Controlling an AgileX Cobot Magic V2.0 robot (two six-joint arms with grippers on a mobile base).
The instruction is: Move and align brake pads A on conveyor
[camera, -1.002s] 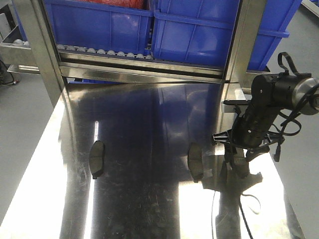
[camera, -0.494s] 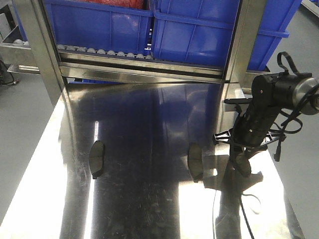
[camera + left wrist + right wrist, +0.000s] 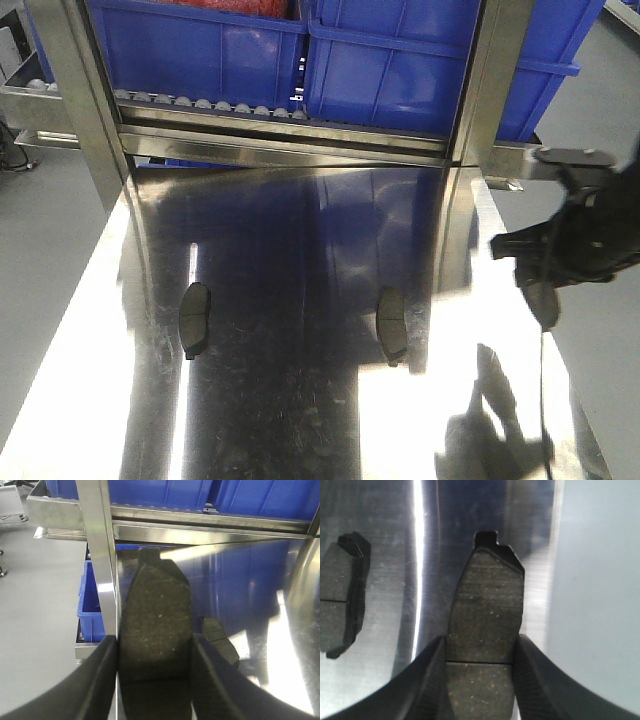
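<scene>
Plainly, in the front view a shiny reflective steel table carries two flat, dark grey, curved brake pads lying well apart, the left-hand pad and the centre pad, with blue plastic bins on a steel rack behind them. The black right arm hangs blurred at the table's right edge, too smeared here to tell how its pincer stands. In the left wrist view, the left pincer is clamped on a third brake pad. Its black ribbed fingers press the pad's two long sides, and the tab end points away from the camera. This pad is held off the table beside a steel upright post, and another pad lies on the steel just right of it; which of the two cannot be told. In the right wrist view, the right pincer grips a fourth brake pad the same way, groove across its middle, above the table's edge, with grey floor to the right and a lying pad at the left.
</scene>
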